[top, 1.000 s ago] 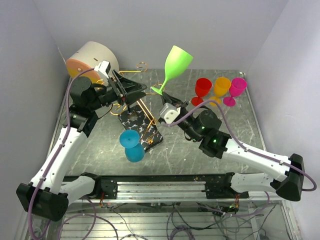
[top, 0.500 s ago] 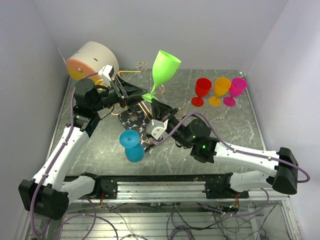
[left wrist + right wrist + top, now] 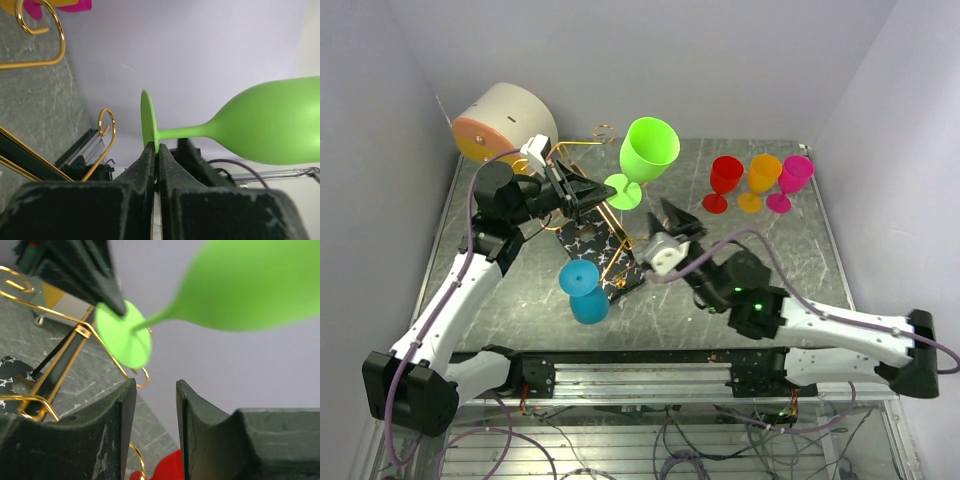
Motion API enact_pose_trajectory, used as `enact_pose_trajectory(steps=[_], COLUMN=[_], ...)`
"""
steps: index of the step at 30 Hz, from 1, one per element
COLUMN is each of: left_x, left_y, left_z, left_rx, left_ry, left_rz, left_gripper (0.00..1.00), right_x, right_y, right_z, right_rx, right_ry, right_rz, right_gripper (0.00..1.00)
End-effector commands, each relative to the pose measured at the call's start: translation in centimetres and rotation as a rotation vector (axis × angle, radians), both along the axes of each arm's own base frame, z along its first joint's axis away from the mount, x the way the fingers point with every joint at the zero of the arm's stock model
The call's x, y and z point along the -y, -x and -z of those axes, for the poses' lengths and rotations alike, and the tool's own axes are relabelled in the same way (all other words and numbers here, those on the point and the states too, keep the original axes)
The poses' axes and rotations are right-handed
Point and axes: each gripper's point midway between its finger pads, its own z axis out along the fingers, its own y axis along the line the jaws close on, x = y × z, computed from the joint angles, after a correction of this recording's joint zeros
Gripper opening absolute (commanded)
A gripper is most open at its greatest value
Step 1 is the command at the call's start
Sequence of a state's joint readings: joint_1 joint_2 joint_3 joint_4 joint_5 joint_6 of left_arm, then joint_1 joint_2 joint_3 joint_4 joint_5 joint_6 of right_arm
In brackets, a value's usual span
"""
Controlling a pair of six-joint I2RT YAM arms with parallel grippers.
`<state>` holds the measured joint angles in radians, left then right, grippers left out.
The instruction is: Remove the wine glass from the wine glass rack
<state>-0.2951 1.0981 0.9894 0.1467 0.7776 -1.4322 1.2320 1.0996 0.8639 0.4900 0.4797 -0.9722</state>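
The green wine glass (image 3: 650, 147) hangs in the air above the table, tilted, with its round foot (image 3: 623, 191) pinched between the fingers of my left gripper (image 3: 605, 190), which is shut on it. In the left wrist view the foot (image 3: 147, 120) stands edge-on in the jaws of that gripper (image 3: 157, 150) and the bowl (image 3: 270, 125) points right. My right gripper (image 3: 672, 215) is open just below and right of the foot, holding nothing (image 3: 155, 390). The wine glass rack (image 3: 603, 255) of gold wire on a black veined base stands under both grippers. A blue glass (image 3: 583, 290) sits at its near side.
Red (image 3: 725, 180), orange (image 3: 763, 178) and pink (image 3: 792, 178) glasses stand in a row at the back right. A round beige drum with an orange face (image 3: 500, 118) lies at the back left. Gold scroll ends (image 3: 106, 122) curl close to my left fingers. Walls close in on three sides.
My right gripper carried the green glass left to my left gripper. The left gripper shut on the foot, then the right gripper opened, let go and drew back.
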Motion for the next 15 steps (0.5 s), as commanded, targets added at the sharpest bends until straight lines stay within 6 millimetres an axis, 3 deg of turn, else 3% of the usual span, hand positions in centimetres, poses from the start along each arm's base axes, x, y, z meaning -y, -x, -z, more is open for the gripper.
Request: enact_pose_trajectory(steps=[1,4,6,7,11,15], left_x=[-0.7,-1.5,-2.2,-2.5,-4.4,-6.8], left_y=[-0.7,-1.3,-1.5,-1.5,-1.0,-0.3], left_z=[-1.3,-1.5,-1.6,-1.4,-1.7,-2.1], left_rx=[0.155,0.216,0.257,0.272,0.344,0.413], left_ry=[-0.015,-0.045,-0.068,-0.083,-0.150,-0.249], left_rz=[-0.069,-0.144,-0.197,-0.223,-0.344,-0.470], left_gripper=[0.07,0.07,0.07,0.07,0.07,0.07], right_x=[5.3,8.1,10.2,11.0,12.9,15.0], right_y=[0.7,0.7,0.1,-0.2,-2.6,-7.4], right_z=[-1.1,-0.9,-0.8,-1.0,-0.7,-0.2], right_rx=[-0.196,-0.293,-0.339,-0.357,-0.449,-0.637], right_ry=[-0.188,-0.255,-0.312,-0.341,-0.377,-0.481], right_rz=[0.082,0.156,0.270,0.323,0.499,0.559], right_gripper=[0.37,0.30,0.14,0.00,0.00,0.00])
